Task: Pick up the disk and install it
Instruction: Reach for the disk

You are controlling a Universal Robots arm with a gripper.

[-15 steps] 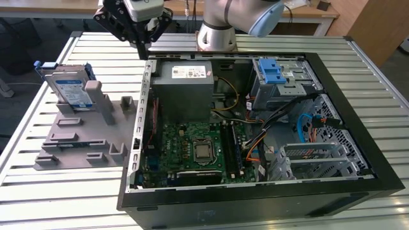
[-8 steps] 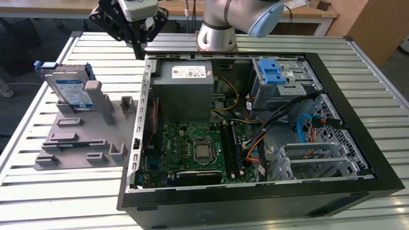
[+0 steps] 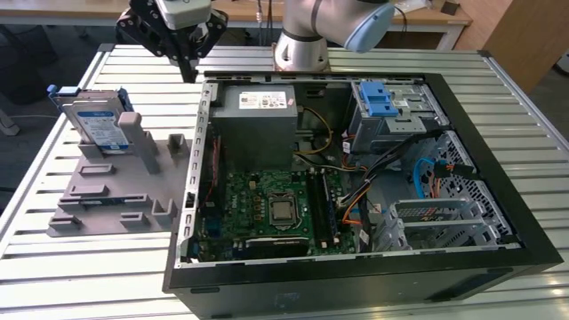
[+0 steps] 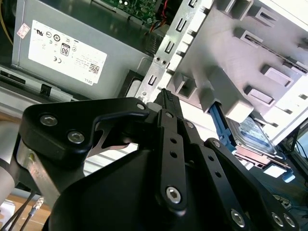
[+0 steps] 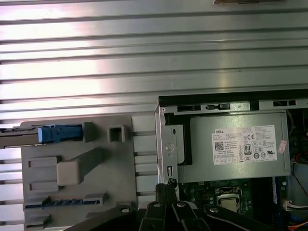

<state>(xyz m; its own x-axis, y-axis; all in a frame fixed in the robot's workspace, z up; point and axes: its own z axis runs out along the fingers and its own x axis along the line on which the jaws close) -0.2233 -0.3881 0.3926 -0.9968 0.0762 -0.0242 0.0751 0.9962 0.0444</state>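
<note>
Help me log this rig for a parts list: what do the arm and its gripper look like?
The arm is built of silver-grey tubes with a pale blue joint cap, rising from a round base. The gripper is matte black: angular linked bars studded with silver screw heads, narrowing to slim fingers. A light grey block sits above it.

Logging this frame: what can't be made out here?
1. The disk: in the exterior view a post of the grey stand covers part of its label. In the second wrist view the stand and the links of the pincer cover most of it.
2. The pincer: the exterior view's top edge cuts off its upper body.
3. The power supply: its sticker's print is too small to read in the exterior view.
</note>
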